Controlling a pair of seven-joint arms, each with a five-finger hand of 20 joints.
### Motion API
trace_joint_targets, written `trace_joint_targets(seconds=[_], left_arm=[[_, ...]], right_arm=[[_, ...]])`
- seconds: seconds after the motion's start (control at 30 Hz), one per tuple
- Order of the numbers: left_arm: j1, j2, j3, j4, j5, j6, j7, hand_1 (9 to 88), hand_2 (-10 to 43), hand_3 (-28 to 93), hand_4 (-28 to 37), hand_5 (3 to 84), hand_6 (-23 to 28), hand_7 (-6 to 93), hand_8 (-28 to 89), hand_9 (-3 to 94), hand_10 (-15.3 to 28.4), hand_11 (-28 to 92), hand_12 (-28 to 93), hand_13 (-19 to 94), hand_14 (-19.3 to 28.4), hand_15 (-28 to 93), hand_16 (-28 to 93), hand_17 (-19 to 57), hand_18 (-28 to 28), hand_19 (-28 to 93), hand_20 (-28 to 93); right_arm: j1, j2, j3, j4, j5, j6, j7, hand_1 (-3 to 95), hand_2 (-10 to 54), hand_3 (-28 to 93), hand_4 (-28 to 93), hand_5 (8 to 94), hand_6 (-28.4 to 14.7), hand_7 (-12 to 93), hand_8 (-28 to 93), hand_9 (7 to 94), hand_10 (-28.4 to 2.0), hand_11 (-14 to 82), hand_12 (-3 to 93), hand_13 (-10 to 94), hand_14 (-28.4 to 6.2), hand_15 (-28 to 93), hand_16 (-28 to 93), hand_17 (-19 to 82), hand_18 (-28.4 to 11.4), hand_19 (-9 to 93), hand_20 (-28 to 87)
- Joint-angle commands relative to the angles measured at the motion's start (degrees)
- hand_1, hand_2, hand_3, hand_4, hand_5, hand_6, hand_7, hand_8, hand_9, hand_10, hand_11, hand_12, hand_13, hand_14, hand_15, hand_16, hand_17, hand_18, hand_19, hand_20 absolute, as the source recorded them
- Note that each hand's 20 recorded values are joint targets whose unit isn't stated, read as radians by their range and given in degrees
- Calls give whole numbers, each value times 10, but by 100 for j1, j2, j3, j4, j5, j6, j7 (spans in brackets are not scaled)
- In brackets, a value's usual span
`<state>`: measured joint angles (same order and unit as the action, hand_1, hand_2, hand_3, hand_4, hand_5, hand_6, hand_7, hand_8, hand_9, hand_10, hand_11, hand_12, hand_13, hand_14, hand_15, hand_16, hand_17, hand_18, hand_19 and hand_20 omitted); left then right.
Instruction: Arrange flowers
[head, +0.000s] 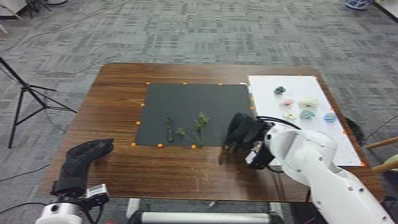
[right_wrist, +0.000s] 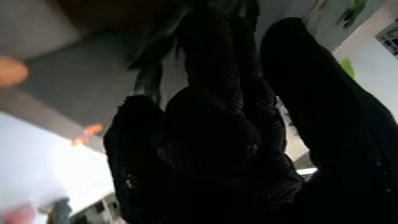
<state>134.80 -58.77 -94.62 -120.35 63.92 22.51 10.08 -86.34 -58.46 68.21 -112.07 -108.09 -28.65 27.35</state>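
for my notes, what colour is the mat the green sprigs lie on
Dark grey mat, seen best in the head view.

My right hand (head: 240, 132) partly hides some blurred greenery (right_wrist: 151, 75); the wrist view's edge cuts a blurry pink flower (right_wrist: 18, 215).

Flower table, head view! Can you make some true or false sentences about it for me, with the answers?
1. Green stems are on the black mat. True.
2. The white sheet is on the black mat's left. False: it is on its right.
3. A pink flower is on the white sheet. True.
4. All the flowers are pink. False: there is a blue flower too.
5. The right hand is closer to the white sheet than the left hand. True.
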Motion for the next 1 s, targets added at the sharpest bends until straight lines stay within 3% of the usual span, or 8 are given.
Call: trace_joint_targets(seconds=[0.03, 0.1, 0.17, 0.2, 0.37, 0.57, 0.8, 1.0], left_arm=[[10, -47, 53, 4, 42, -104, -36, 363, -5, 681, -179, 545, 19, 230, -95, 533, 136, 261, 137, 418, 170, 241, 2, 37, 139, 183, 190], [9, -39, 51, -2, 31, -83, -47, 362, -5, 681, -179, 544, 19, 230, -96, 533, 136, 260, 137, 418, 170, 242, 2, 37, 139, 183, 190], [29, -45, 9, -14, 58, -96, -77, 363, -5, 681, -179, 544, 19, 230, -96, 532, 136, 260, 136, 418, 170, 242, 2, 37, 139, 183, 190], [36, -38, 3, -11, 48, -95, -71, 363, -5, 681, -179, 544, 19, 230, -96, 532, 136, 260, 136, 418, 170, 242, 2, 37, 139, 182, 189], [81, -30, -21, -31, 46, -99, -96, 362, -5, 682, -179, 544, 19, 229, -96, 532, 137, 261, 137, 417, 170, 242, 2, 36, 139, 182, 189], [75, -20, -52, -33, 51, -136, -100, 363, -5, 680, -178, 544, 20, 228, -95, 531, 137, 260, 137, 417, 170, 242, 2, 36, 139, 182, 190], [64, -10, -53, -38, 49, -142, -110, 363, -5, 680, -178, 543, 18, 228, -95, 531, 137, 260, 137, 416, 170, 242, 2, 36, 139, 180, 189], [-3, -19, -29, -16, 65, -143, -161, 363, -5, 680, -179, 543, 18, 228, -96, 530, 137, 260, 137, 415, 170, 241, 2, 35, 139, 180, 189]], right_arm=[[-234, 46, 468, -439, 97, 171, -199, 435, -19, 569, -55, 677, -69, 210, 253, 819, -158, 238, 263, 923, -42, 554, 397, 681, -110, 932, 589], [-513, 23, 771, -688, 364, 265, -254, 409, -4, 583, -64, 673, -71, 218, 189, 817, -161, 234, 263, 920, -44, 556, 395, 678, -112, 932, 590], [-844, -118, 1106, -891, 1107, 492, -188, 360, 30, 593, -70, 675, -71, 242, 14, 810, -164, 228, 265, 912, -46, 549, 389, 660, -123, 932, 583], [-978, -116, 1170, -984, 1678, 764, -37, 352, 39, 585, -74, 675, -68, 246, -8, 801, -166, 218, 262, 906, -50, 536, 385, 649, -126, 932, 556], [-1336, -247, 1157, -1120, 2501, 965, 208, 319, 83, 534, -75, 683, -76, 163, -20, 761, -187, 128, 206, 897, -65, 484, 367, 620, -137, 932, 450], [-1448, -382, 971, -1067, 3076, 642, 576, 322, 118, 511, -81, 679, -72, 95, -45, 727, -178, 90, 138, 922, -65, 462, 347, 642, -133, 932, 411], [-1548, -256, 939, -1100, 3530, 35, 1018, 317, 151, 504, -92, 686, -71, 83, -55, 732, -175, 93, 105, 937, -57, 527, 313, 684, -129, 932, 466], [-1530, -177, 814, -878, 3595, -86, 1237, 312, 160, 501, -91, 680, -77, 77, -57, 721, -181, 87, 96, 937, -53, 561, 292, 700, -122, 932, 487]])
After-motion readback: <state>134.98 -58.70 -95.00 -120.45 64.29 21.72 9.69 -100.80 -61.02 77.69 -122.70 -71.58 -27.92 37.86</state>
